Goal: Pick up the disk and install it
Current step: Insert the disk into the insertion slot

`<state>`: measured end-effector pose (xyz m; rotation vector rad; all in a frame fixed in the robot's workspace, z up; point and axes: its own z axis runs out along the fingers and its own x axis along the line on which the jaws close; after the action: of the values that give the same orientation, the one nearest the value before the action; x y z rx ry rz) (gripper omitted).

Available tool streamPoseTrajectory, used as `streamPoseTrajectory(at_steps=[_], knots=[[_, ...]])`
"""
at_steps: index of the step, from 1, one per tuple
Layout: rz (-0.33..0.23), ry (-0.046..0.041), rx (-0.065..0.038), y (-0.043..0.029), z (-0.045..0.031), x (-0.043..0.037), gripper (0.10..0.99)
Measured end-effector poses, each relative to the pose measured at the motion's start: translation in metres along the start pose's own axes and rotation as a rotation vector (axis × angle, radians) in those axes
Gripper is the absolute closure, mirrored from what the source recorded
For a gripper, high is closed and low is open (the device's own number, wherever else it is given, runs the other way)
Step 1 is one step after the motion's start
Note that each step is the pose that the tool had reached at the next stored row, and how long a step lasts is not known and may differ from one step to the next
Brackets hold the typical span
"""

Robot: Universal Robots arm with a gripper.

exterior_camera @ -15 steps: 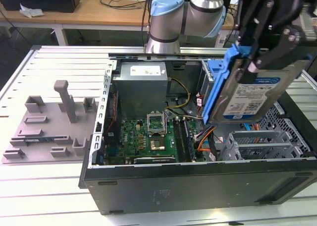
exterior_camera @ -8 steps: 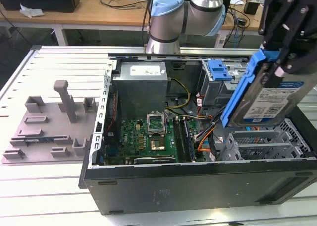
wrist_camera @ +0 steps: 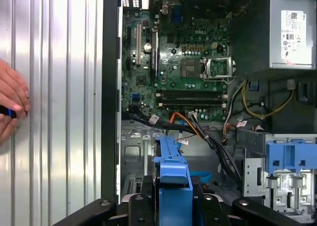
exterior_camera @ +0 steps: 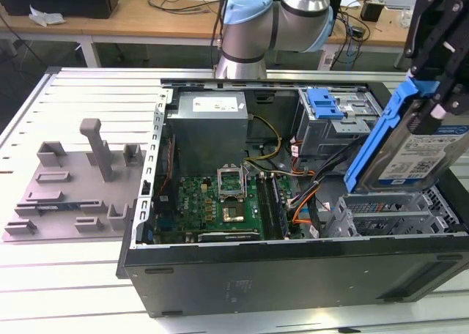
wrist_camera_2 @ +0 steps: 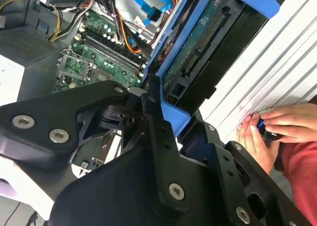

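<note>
The disk [exterior_camera: 419, 157] hangs tilted in the air, top end clamped between the gripper [exterior_camera: 434, 99] fingers, low end just above the metal cage [exterior_camera: 388, 215] directly under the gripper, not yet in it. In both wrist views the gripper [wrist_camera: 171, 208] is closed on the disk's blue frame [wrist_camera: 171, 179].

Risks, as I judge them:
- Disk is angled vs. the cage slot, so a corner could catch the cage rim and jam or twist in the grip.
- The frame is smooth plastic and held at one end only, so it could slip or pivot w/ any side load.
- Orange and black cables [exterior_camera: 308, 198] lie just beside the cage on the gripper's inner side and could get pinched or snagged.
- A person's hand [wrist_camera_2: 275, 129] rests on the table outside the case wall [wrist_camera: 110, 112], near the gripper's path if it swings out.

Materials: disk is flat silver metal w/ a white-blue label, and its underside [wrist_camera_2: 208, 42] shows green board and connector. The cage is thin perforated sheet steel w/ hard edges. The circuit board [exterior_camera: 220, 198] beyond the gripper is green and densely studded. The table [exterior_camera: 73, 275] is ribbed pale metal.
</note>
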<state>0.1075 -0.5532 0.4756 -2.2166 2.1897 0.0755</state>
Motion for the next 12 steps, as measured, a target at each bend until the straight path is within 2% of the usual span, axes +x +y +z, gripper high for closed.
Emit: streamPoseTrajectory(at_steps=[2,4,12], knots=[[-0.007,0.0077,0.0,-0.0032,0.0026,0.0002,0.722],[-0.009,0.0168,-0.001,-0.0033,0.0036,0.0003,0.722],[-0.019,0.0205,-0.001,-0.0033,0.0042,0.0003,0.722]])
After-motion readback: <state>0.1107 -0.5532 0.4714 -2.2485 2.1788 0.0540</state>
